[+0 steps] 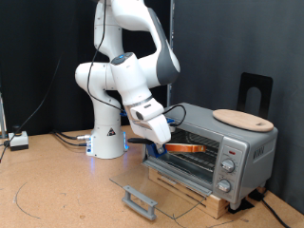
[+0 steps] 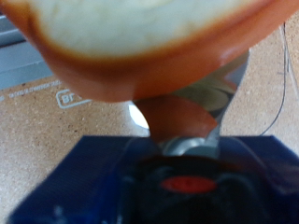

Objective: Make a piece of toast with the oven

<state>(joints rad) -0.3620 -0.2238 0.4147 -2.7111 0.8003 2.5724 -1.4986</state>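
At the oven's open mouth, the piece of toast [image 1: 186,147] sits edge-on, roughly level, just above the wire rack [image 1: 190,161] and partly inside the cavity. Wrist view confirms: slice [image 2: 140,37] fills the frame close up, pale crumb, orange-brown crust, resting on a spatula held between the fingers [image 2: 177,117]. Gripper [image 1: 163,141] is closed on the handle of the spatula under the bread, angled toward the opening from the exterior view's left.

Oven [image 1: 214,147] door [image 1: 157,190] is dropped flat toward the exterior view's bottom-left, handle [image 1: 139,200] at its outer edge. Round wooden board [image 1: 243,120] lies on the oven roof.

Judgement: loading step in hand. Whether the slice already touches the rack can't be told. Placement calls for keeping it level and clear of the top edge of the opening.
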